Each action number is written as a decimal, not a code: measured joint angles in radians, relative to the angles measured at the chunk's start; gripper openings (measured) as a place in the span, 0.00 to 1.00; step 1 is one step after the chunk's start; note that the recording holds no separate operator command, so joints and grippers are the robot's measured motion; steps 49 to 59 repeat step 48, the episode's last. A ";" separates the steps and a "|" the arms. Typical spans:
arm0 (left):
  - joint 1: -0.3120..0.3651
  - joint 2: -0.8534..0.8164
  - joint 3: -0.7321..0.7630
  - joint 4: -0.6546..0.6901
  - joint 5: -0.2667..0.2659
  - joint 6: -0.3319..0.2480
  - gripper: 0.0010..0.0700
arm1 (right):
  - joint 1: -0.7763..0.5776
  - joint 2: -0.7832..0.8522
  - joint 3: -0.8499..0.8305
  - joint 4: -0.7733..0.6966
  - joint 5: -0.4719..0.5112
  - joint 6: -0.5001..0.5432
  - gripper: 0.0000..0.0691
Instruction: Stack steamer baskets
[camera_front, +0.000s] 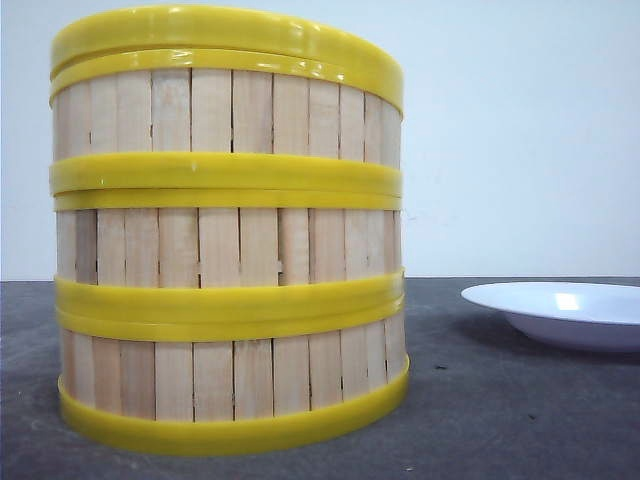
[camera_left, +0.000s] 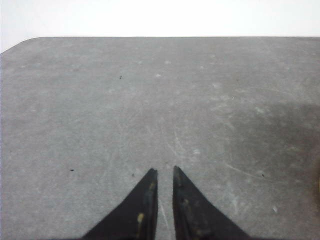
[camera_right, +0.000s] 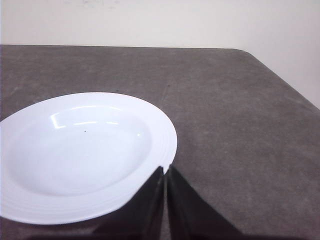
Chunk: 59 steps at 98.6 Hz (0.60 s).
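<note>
1. The steamer baskets (camera_front: 228, 240) look done to me: three tiers sit one on top of the other in a single tower on the desk (camera_front: 500, 420), yellow rings lined up pretty neatly.
2. The white plate (camera_front: 560, 312) sits off to the right of the stack, well apart from it, with nothing in it.
3. The left gripper (camera_left: 165, 172) has its fingers nearly together with only a thin slit between them, holding nothing, just bare desk under it.
4. The right gripper (camera_right: 165, 169) is pinched closed too, empty, right at the plate's rim.
5. My guess: stacking is finished, nothing obvious left. No lid in view.
</note>
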<state>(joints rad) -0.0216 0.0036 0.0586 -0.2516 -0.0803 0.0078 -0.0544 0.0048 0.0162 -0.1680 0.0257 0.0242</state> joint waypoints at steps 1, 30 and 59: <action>0.000 0.000 0.000 0.000 0.000 0.000 0.03 | 0.001 0.000 0.000 0.000 0.000 0.000 0.01; 0.000 0.000 0.000 0.000 0.000 0.000 0.03 | 0.014 0.000 0.000 0.000 0.000 0.007 0.01; 0.000 0.000 0.000 0.000 0.000 0.000 0.03 | 0.014 0.000 0.000 0.000 0.000 0.007 0.01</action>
